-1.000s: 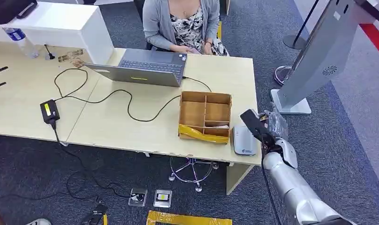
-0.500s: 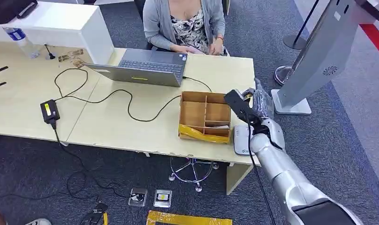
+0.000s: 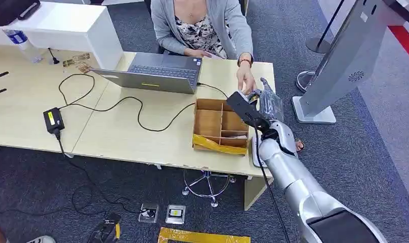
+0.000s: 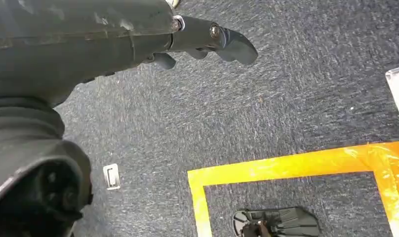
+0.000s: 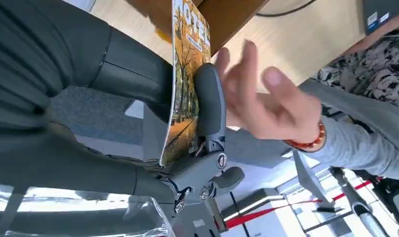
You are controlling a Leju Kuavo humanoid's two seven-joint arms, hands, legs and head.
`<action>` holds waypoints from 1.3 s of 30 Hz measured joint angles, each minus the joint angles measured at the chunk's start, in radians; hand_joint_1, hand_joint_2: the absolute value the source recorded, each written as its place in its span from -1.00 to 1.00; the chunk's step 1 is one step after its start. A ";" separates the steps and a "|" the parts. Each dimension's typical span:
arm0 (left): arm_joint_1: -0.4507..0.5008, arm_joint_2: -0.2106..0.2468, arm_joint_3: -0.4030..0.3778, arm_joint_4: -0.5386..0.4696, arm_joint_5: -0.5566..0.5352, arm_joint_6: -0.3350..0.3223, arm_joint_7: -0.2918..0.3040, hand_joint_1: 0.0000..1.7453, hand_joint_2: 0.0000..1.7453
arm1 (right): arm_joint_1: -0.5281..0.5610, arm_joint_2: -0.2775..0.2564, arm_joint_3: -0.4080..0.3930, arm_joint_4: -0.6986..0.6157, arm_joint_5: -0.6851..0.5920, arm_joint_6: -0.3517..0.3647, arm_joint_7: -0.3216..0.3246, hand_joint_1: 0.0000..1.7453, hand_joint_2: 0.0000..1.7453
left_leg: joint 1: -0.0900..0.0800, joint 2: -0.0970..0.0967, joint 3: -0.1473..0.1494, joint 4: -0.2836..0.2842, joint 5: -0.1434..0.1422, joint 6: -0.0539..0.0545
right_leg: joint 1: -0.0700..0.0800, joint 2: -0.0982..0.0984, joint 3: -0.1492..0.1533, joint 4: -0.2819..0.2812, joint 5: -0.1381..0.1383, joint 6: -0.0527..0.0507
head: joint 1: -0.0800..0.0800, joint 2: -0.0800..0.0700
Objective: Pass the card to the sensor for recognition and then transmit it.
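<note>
My right hand (image 3: 262,107) is raised over the desk by the far right corner of the wooden box (image 3: 220,124). It pinches a card (image 5: 185,84) printed with an autumn tree picture, held edge-on between thumb (image 5: 210,101) and fingers. A person's hand (image 3: 247,81) reaches across the desk to the card, its fingers (image 5: 259,98) right beside my thumb. The grey card sensor (image 3: 256,150) lies on the desk's near right corner, partly hidden under my forearm. My left hand (image 4: 197,42) hangs over the carpet with its fingers apart and nothing in it.
A laptop (image 3: 157,73) with cables and a power brick (image 3: 53,120) occupies the desk's middle and left. The seated person (image 3: 202,23) faces me. A grey kiosk stand (image 3: 344,61) rises to the right of the desk. Yellow floor tape (image 4: 291,165) marks the carpet.
My right arm carried the card from above the sensor left and farther over the desk, to the box's far corner. The person stretched an arm out toward it.
</note>
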 joint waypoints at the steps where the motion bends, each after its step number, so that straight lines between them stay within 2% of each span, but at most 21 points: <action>1: -0.002 -0.002 -0.002 0.000 -0.002 0.000 0.002 -1.00 -1.00 | 0.000 0.004 0.001 0.000 0.000 -0.001 0.002 1.00 1.00 | 0.000 0.000 0.000 0.000 0.000 0.000 | 0.000 0.000 0.000 0.000 0.000 0.000 | 0.000 0.000; 15: -0.029 -0.006 -0.020 0.000 -0.021 -0.016 0.050 -1.00 -1.00 | -0.001 0.016 0.013 0.000 -0.006 -0.027 0.018 0.98 1.00 | 0.000 0.000 0.000 0.000 0.000 0.000 | 0.000 0.000 0.000 0.000 0.000 0.000 | 0.000 0.000; 16: -0.032 -0.007 -0.021 0.000 -0.023 -0.019 0.053 -1.00 -1.00 | -0.001 0.016 0.014 0.000 -0.006 -0.031 0.020 -1.00 1.00 | 0.000 0.000 0.000 0.000 0.000 0.000 | 0.000 0.000 0.000 0.000 0.000 0.000 | 0.000 0.000; 17: -0.034 -0.008 -0.024 0.000 -0.024 -0.022 0.055 -1.00 -1.00 | -0.001 0.016 0.014 0.000 -0.006 -0.033 0.021 -1.00 -1.00 | 0.000 0.000 0.000 0.000 0.000 0.000 | 0.000 0.000 0.000 0.000 0.000 0.000 | 0.000 0.000; 23: -0.053 -0.013 -0.037 0.000 -0.028 -0.030 0.068 -1.00 -1.00 | -0.001 0.016 0.019 0.000 -0.009 -0.038 0.026 -1.00 -1.00 | 0.000 0.000 0.000 0.000 0.000 0.000 | 0.000 0.000 0.000 0.000 0.000 0.000 | 0.000 0.000; 27: -0.063 -0.015 -0.042 0.000 -0.033 -0.039 0.071 -1.00 -1.00 | 0.000 0.016 0.019 0.000 -0.048 -0.003 -0.040 -1.00 -1.00 | 0.000 0.000 0.000 0.000 0.000 0.000 | 0.000 0.000 0.000 0.000 0.000 0.000 | 0.000 0.000; 35: -0.066 -0.017 -0.048 0.000 -0.013 -0.041 0.081 -1.00 -1.00 | 0.000 0.010 0.021 0.000 -0.036 -0.015 -0.043 -1.00 -1.00 | 0.000 0.000 0.000 0.000 0.000 0.000 | 0.000 0.000 -0.001 0.000 0.000 0.000 | 0.000 0.000; 39: -0.060 -0.016 -0.051 0.001 0.002 -0.040 0.082 -1.00 -1.00 | 0.008 -0.013 0.021 -0.015 -0.036 -0.018 -0.048 -1.00 -1.00 | 0.000 0.000 0.000 0.000 0.000 0.000 | 0.000 0.000 0.000 0.000 0.000 0.000 | 0.000 0.000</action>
